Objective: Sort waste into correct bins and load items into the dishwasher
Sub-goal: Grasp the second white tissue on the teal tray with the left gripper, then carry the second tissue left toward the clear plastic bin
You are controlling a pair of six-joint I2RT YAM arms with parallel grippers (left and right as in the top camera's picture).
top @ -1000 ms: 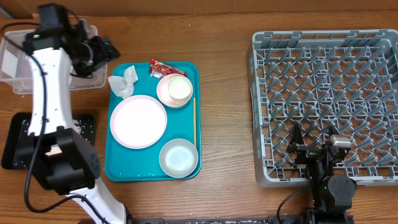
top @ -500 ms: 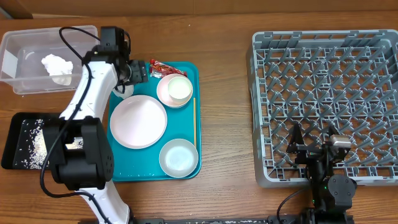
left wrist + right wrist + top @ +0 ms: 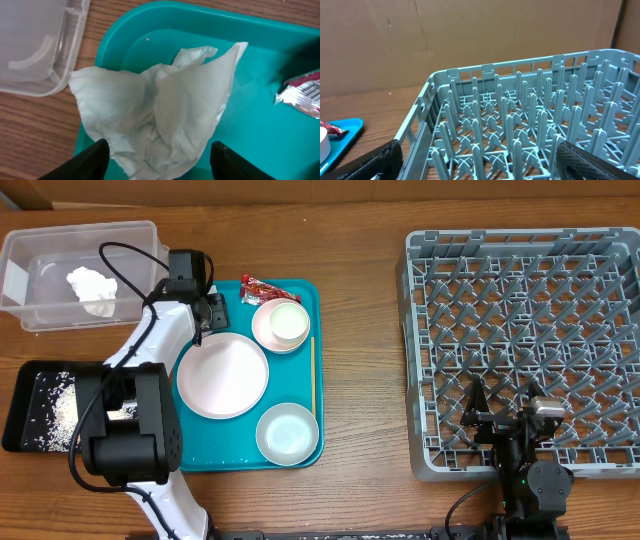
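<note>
A crumpled white tissue (image 3: 160, 107) lies in the back left corner of the teal tray (image 3: 300, 445). My left gripper (image 3: 157, 162) is open, with one finger on each side of the tissue and just above it. In the overhead view the left gripper (image 3: 204, 318) hides that tissue. Another tissue (image 3: 92, 285) lies in the clear bin (image 3: 40, 320). A red wrapper (image 3: 262, 288), a cup on a small pink plate (image 3: 283, 325), a large plate (image 3: 222, 375), a bowl (image 3: 287, 432) and a chopstick (image 3: 312, 375) are on the tray. My right gripper (image 3: 485, 165) is open and empty at the front of the dish rack (image 3: 420, 330).
A black tray with rice grains (image 3: 25, 430) sits at the front left, below the clear bin. The clear bin's corner (image 3: 40, 50) is just left of the teal tray. The red wrapper (image 3: 302, 92) lies to the right of the tissue.
My left arm came down around the tissue in the tray's back left corner. The right arm has not moved.
</note>
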